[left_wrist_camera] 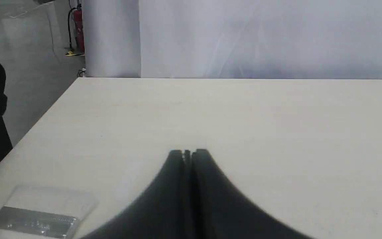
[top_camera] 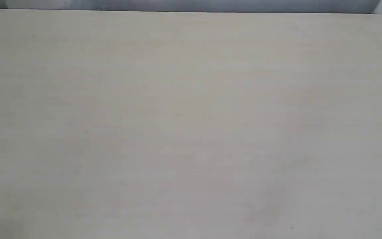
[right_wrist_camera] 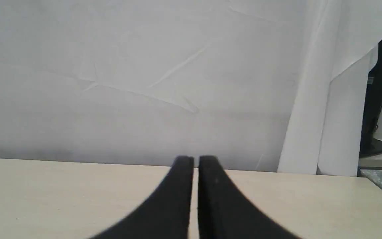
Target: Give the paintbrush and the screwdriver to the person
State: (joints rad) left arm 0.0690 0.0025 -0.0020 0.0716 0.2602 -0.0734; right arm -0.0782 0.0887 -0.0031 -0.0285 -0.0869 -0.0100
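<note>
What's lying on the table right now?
A clear packet with a silvery strip lies near the table edge in the left wrist view. The left gripper, jaws together, hides the surface beneath it.

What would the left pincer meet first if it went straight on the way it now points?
The way looks free: ahead of the left pincer lies only bare table, and past its far edge the white backdrop sheet would probably come first, though depth is unclear.

The pale beige table point(top_camera: 191, 132) carries 1 clear packet point(left_wrist_camera: 41, 212), flat near its edge.
</note>
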